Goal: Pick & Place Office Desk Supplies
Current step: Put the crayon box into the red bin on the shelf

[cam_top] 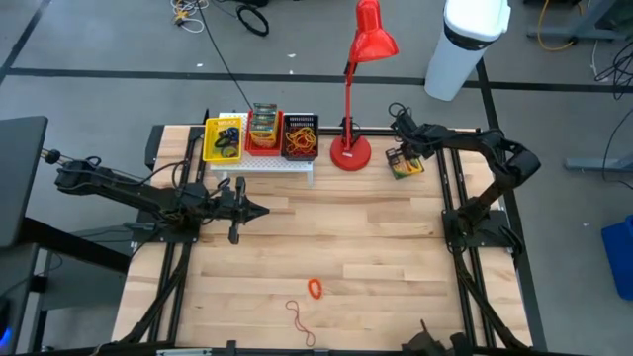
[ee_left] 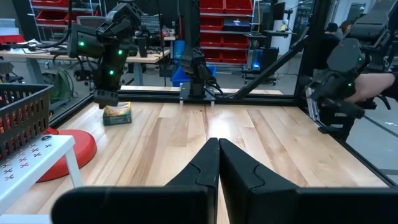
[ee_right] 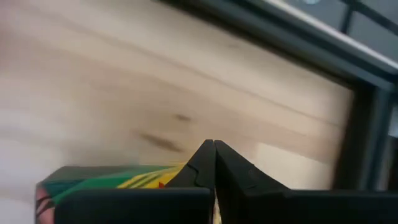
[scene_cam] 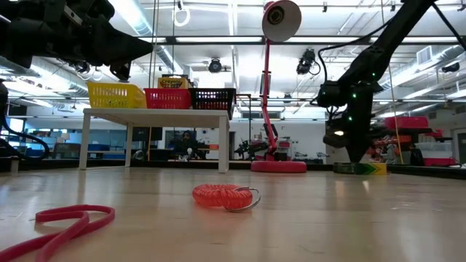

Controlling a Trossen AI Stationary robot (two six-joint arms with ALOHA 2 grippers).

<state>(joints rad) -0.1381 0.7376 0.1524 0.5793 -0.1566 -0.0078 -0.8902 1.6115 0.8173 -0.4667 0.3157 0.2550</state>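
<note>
A green-and-yellow crayon box (cam_top: 406, 166) lies flat on the table near its far right corner, right of the red lamp's base. My right gripper (ee_right: 213, 145) is shut and slants down over it, its tips just past the box's edge (ee_right: 112, 177). From the left wrist view the gripper (ee_left: 106, 99) stands right at the box (ee_left: 117, 114). My left gripper (cam_top: 261, 211) is shut, level and clear of the table, in front of the white rack. An orange coil (cam_top: 315, 288) and a red rubber-band loop (cam_top: 300, 321) lie near the front edge. My right gripper comes at the crayon box from above, slanting down, with its shut fingers (ee_right: 231, 171) over one end of the box (ee_right: 163, 176). The fingers themselves hide that spot, so I cannot tell whether they touch it. The box lies flat on the table.
The white rack (cam_top: 265, 164) at the far left carries a yellow basket (cam_top: 224, 138), a red basket (cam_top: 263, 129) and a black basket (cam_top: 300, 136). The tall red lamp (cam_top: 351, 148) stands between rack and crayon box. The table's middle is bare wood.
</note>
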